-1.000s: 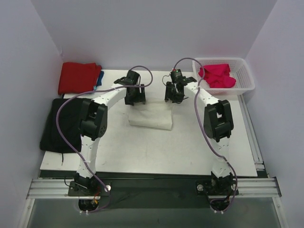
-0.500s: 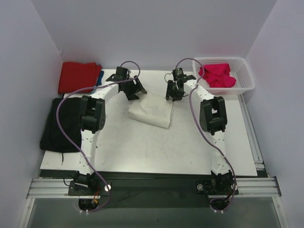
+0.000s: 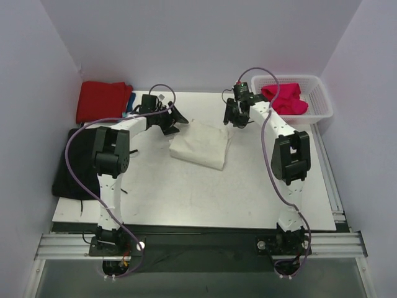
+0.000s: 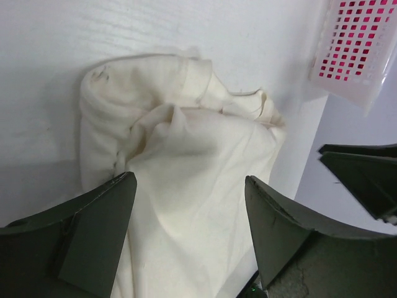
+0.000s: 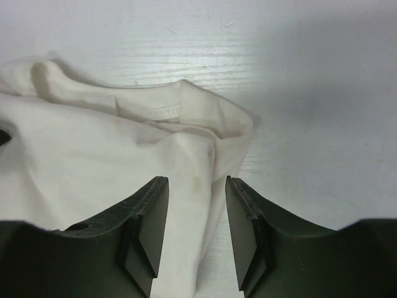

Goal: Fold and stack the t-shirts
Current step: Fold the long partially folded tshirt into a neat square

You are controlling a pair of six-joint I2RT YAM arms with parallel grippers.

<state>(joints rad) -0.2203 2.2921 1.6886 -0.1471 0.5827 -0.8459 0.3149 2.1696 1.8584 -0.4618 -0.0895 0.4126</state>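
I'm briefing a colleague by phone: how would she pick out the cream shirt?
On the white table, toward the far middle, lies the cream shirt, folded into a bundle. It is the only pale shirt: the red shirt sits past the far left corner, the pink shirt in the basket.
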